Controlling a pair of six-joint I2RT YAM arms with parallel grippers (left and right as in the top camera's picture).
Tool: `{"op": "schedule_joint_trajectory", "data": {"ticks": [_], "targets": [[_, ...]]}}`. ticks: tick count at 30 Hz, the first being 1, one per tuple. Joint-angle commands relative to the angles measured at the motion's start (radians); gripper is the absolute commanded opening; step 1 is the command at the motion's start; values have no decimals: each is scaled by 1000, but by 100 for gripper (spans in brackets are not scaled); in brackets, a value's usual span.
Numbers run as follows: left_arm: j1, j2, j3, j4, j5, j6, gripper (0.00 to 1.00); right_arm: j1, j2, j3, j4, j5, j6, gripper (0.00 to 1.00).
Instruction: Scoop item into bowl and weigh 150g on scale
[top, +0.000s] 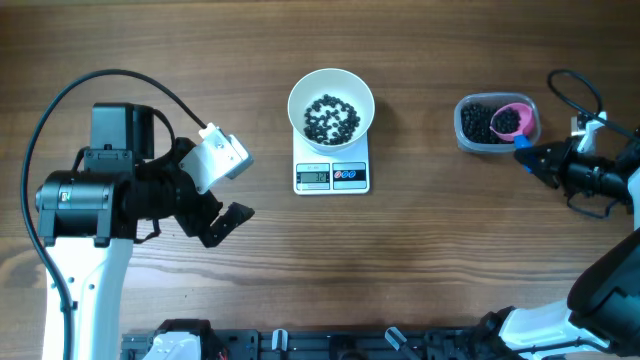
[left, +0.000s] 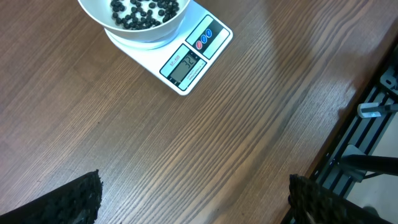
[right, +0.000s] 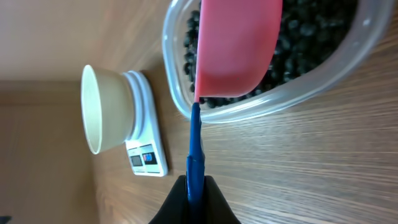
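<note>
Scooping step in hand, to judge by the layout. Clamped tight with the right gripper (right: 196, 200) on the end of the blue handle (right: 194, 149) of the pink scoop (right: 236, 50). Holding the scoop's cup inside the clear plastic tub (top: 462, 130), at the table's right, over the heap of black beads (right: 311, 43); seen from overhead, apparently loaded with beads, though hidden from the wrist view by the cup's underside. Parked well apart on the left with the left gripper (left: 194, 180): jaws spread wide, grasping nothing, hanging over bare wooden tabletop (top: 420, 250). Placed mid-table, on the white kitchen scale (top: 332, 176): the white bowl (top: 298, 98), carrying only a thin scattered layer of beads on its bottom. Lit digits on the display (left: 185, 65), reading about 32. Judged well short of the target weight, given so sparse a covering. Next, probably: lift the cup level and clear of the tub's rim, carry it leftward over open table to a spot above the bowl, tip slowly, watch the display. Keep the cup level in transit against beads rolling off. Avoid touching the bowl's rim, lest a nudge upset the reading. Expect several more trips.
</note>
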Motion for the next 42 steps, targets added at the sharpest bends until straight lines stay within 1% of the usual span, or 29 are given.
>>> {"op": "schedule_joint_trajectory", "data": {"ticks": [1,6,11,14,17,20,24,25,26,32,39,42], "targets": [[8,-10,18,2,9,23,100,-3,13,3,-5,-142,-40,4],[8,-10,18,2,9,23,100,-3,13,3,-5,-283,-40,4],[8,-10,18,2,9,23,100,13,13,4,-4,-373,-36,4],[8,-10,18,2,9,23,100,72,13,4,2,-380,-10,4],[8,-10,18,2,9,23,100,161,12,5,54,-385,64,5],[8,-10,18,2,9,23,100,242,11,6,122,-416,127,4],[8,-10,18,2,9,23,100,384,11,6,303,-429,299,4],[8,-10,18,2,9,23,100,462,11,6,435,-428,391,5],[8,-10,18,2,9,23,100,514,11,6,510,-428,422,5],[8,-10,18,2,9,23,100,639,11,6,681,-369,431,5],[8,-10,18,2,9,23,100,721,11,6,698,-157,401,5],[8,-10,18,2,9,23,100,741,11,6,689,-49,332,5]]}}
